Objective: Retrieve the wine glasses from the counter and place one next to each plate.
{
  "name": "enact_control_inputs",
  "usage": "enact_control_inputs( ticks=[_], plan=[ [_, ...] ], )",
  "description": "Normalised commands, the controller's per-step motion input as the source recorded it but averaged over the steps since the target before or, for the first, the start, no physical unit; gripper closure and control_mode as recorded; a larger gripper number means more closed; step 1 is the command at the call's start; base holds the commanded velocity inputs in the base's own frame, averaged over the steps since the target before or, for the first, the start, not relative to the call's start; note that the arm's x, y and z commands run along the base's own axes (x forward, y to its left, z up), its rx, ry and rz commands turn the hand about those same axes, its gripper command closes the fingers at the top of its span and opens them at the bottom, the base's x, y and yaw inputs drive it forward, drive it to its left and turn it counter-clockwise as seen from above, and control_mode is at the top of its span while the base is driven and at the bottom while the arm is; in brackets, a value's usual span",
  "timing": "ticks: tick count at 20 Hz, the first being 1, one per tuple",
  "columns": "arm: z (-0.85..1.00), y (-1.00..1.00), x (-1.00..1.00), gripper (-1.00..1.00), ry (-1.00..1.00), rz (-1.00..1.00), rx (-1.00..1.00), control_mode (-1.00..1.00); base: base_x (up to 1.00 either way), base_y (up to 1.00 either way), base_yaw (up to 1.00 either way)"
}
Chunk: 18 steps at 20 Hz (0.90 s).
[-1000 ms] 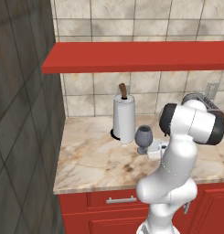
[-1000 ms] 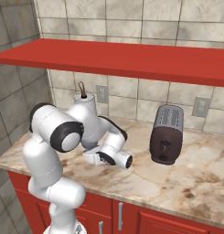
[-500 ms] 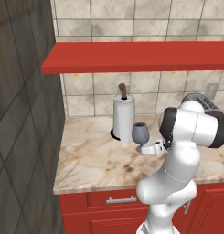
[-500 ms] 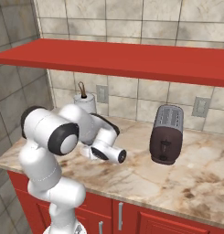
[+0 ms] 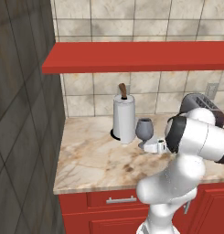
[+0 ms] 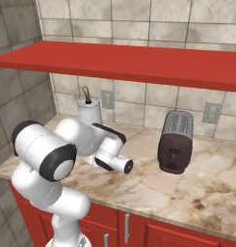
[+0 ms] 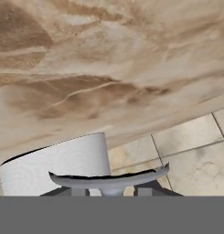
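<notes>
A dark smoky-grey stemmed wine glass (image 5: pixel 144 130) is upright at the centre of the left base view, just above the tan-and-brown marbled stone counter (image 5: pixel 95 155), just to the right of a tall white cylindrical paper-towel roll with a brown knob (image 5: pixel 124 118). The white two-finger gripper (image 5: pixel 152 146) lies nearly level at the glass's base, reaching in from the right of the frame, low enough to meet the stem or foot instead of the wide bowl; that height looks chosen because the stem is the narrow part the fingers can span.

In the hand view the picture is rolled over, so the counter fills the top and the beige tiled wall (image 7: pixel 186 141) sits at the lower right. The glass's round foot (image 7: pixel 109 178) shows as a grey disc at bottom centre, with the stem dropping between the 2 dark fingertips (image 7: pixel 63 192) on either side of it. The fingers flank the stem closely, but whether they are already pressing on it I cannot tell.

In the right base view the arm's white links cover the glass; a dark rounded toaster (image 6: pixel 175 142) stands well apart at centre right, under the long red shelf (image 6: pixel 129 60).

My judgement: this is the grasp of 1 glass, early in the task, and the nearby roll leaves little room for a sideways slip.
</notes>
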Motion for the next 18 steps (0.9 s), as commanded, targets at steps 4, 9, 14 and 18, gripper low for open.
enact_control_inputs(
  ticks=[4,9,14,18],
  plan=[
    [0.82,-0.14,-0.41,1.00,-0.24,0.08,0.15,-1.00,0.00,0.00,0.00],
    [0.99,-0.15,-0.46,1.00,-0.19,0.15,0.05,-1.00,0.00,0.00,0.00],
    [0.92,-0.25,-0.73,1.00,-0.05,0.13,0.01,-1.00,0.00,0.00,0.00],
    [0.67,-0.14,-0.88,1.00,-0.07,0.15,0.00,-1.00,0.00,0.00,0.00]
  ],
)
